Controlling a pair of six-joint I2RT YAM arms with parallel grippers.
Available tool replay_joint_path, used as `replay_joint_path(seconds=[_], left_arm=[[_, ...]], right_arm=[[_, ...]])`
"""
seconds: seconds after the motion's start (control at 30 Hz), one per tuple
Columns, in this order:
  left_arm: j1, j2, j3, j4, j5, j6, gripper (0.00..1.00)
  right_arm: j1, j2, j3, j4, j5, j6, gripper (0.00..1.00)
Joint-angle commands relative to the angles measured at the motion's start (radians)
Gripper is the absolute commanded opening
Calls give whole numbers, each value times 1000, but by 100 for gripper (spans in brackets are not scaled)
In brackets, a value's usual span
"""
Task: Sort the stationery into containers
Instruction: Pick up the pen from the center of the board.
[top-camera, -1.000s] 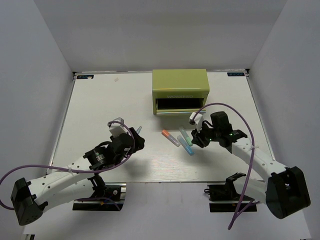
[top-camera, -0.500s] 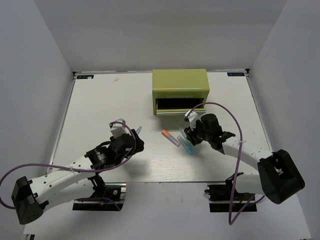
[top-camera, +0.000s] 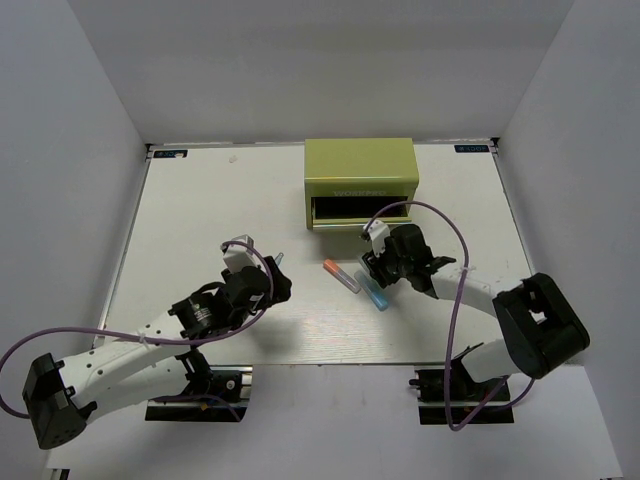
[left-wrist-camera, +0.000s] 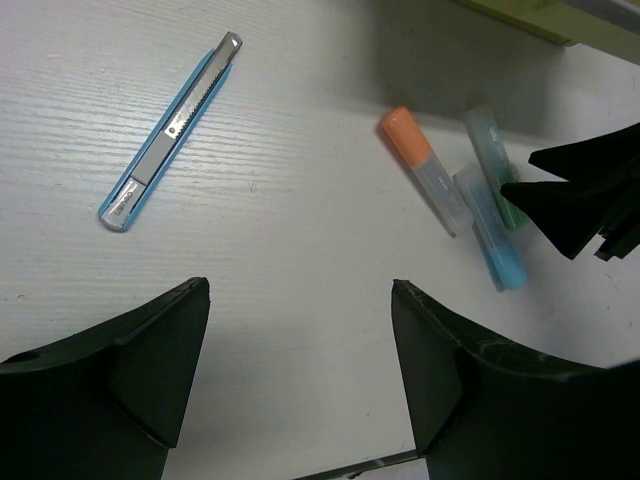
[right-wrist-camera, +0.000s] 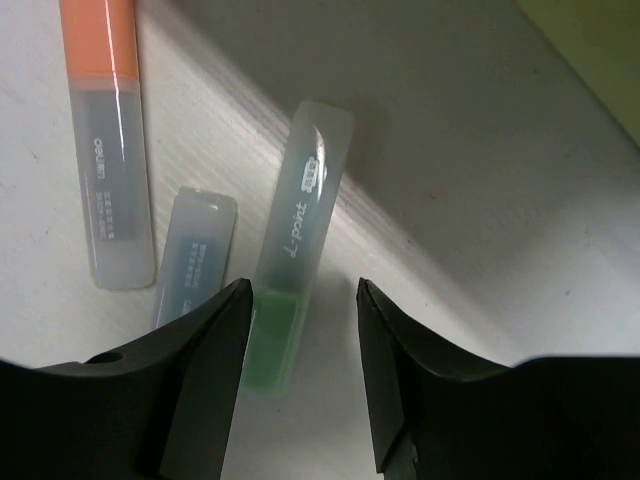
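Observation:
The olive-green chest (top-camera: 360, 170) stands at the back centre, with a dark open slot low in its front. Three pens lie in front of it: orange-tipped clear (right-wrist-camera: 105, 140), blue (right-wrist-camera: 195, 255) and green-tipped teal (right-wrist-camera: 295, 230). My right gripper (right-wrist-camera: 303, 288) is open and low over the teal pen's green end, with one finger on each side of it. In the top view it (top-camera: 373, 268) hides part of that pen. The slim light blue utility knife (left-wrist-camera: 172, 130) lies alone to the left. My left gripper (left-wrist-camera: 300, 285) is open and empty, short of it.
The right arm's purple cable (top-camera: 440, 215) loops over the table in front of the chest. White walls close in the table on three sides. The table's near edge (top-camera: 320, 363) runs just ahead of the arm bases.
My right gripper has moved left and down, from beside the pens onto the green-tipped teal one. The left arm has hardly moved. The pens have not moved.

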Motion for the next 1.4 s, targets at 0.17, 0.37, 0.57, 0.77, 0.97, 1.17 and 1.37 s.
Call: replay_joint_path(seconds=[0.17, 0.37, 0.57, 0.77, 0.97, 1.17, 1.37], left_arm=[[5, -38, 16, -6, -7, 21, 83], [5, -60, -3, -6, -16, 21, 83], [5, -60, -3, 23, -16, 30, 85], [5, -40, -3, 97, 16, 27, 93], [5, 12, -33, 242, 73, -98, 97], [5, 101, -33, 326, 114, -260, 98], [5, 184, -22, 379, 149, -338, 99]], right_arm=[[36, 104, 116, -80, 19, 8, 53], [59, 112, 109, -104, 53, -7, 53], [66, 93, 63, -110, 64, -4, 46], [63, 57, 41, -164, 18, -15, 17], [65, -54, 84, -299, -132, -111, 4], [63, -244, 199, -469, -356, -360, 4], [65, -306, 334, -529, -391, -500, 4]])
